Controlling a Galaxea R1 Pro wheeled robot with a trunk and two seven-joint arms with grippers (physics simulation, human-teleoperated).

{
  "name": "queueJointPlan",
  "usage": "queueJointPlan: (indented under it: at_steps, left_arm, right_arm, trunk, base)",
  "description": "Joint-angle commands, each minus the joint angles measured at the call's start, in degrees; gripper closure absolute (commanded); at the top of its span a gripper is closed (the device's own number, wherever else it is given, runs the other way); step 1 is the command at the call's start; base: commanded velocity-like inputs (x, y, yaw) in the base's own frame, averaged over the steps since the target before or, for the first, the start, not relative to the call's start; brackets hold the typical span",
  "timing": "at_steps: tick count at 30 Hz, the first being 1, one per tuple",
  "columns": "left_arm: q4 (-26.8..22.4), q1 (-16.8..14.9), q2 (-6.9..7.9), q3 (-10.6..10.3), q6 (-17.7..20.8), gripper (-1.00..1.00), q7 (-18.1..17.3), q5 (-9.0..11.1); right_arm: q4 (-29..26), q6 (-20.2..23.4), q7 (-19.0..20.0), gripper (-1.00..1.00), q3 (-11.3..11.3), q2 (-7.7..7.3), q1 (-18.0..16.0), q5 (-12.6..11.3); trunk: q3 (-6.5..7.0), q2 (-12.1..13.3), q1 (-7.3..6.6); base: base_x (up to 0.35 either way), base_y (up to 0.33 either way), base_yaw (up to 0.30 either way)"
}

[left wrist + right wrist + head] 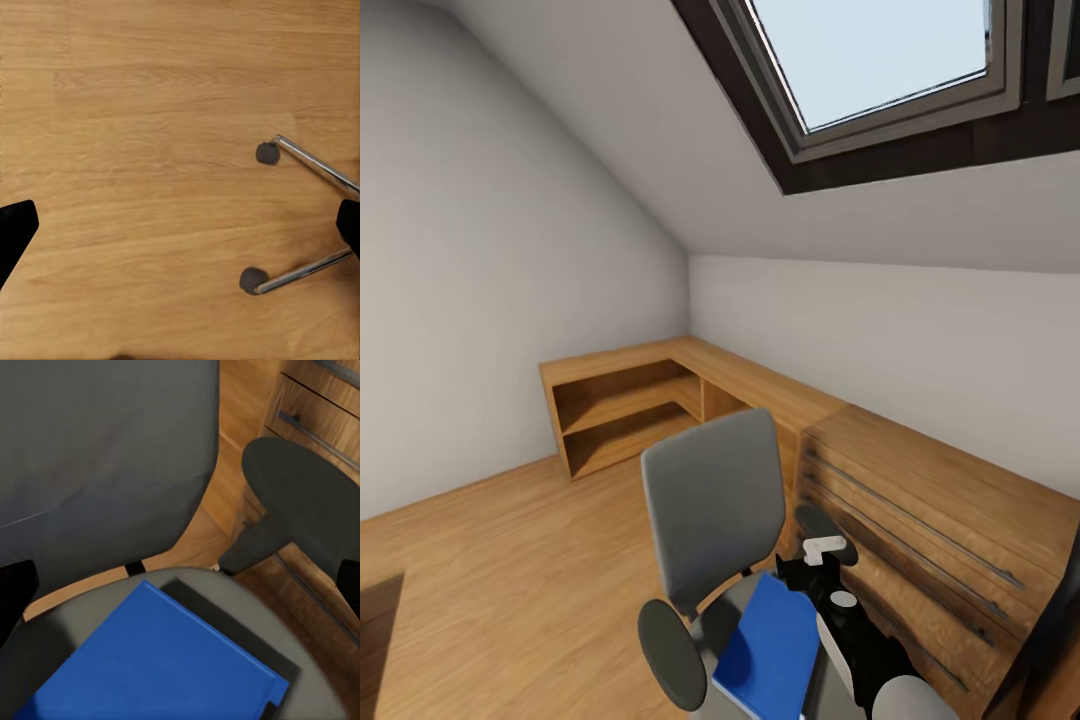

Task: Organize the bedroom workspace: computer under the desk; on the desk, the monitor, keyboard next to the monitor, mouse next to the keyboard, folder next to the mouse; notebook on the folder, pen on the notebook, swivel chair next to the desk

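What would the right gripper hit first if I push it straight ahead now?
Most likely the blue flat folder lying on the grey swivel chair seat; the right gripper points down at it with fingers spread. Depth is unclear.

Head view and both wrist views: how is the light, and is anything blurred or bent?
Head view: daylight from the slanted skylight window, walls bend toward the edges. Right wrist view: the flat blue folder casts a dark shadow on the grey seat, edges slightly soft. Left wrist view: even light on the wooden floor, no glare.
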Motion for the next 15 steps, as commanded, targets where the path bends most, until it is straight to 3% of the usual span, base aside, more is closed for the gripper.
queueJointPlan:
  at_steps: [1, 15]
  left_arm:
    - [-0.03, 0.0, 0.0, 0.1, 0.02, -1.0, -0.44, 0.6]
    - [-0.26, 0.0, 0.08, 0.19, 0.02, -1.0, -0.38, 0.63]
  right_arm:
    - [0.02, -0.1, 0.03, -1.0, -0.37, 0.08, -0.04, 0.59]
    - [0.02, -0.1, 0.03, -1.0, -0.37, 0.08, -0.04, 0.57]
  trunk:
    - [-0.24, -0.45, 0.23]
    - [-2.75, -6.07, 3.31]
  base:
    - [0.0, 0.0, 0.0]
    - [-0.094, -0.042, 0.0]
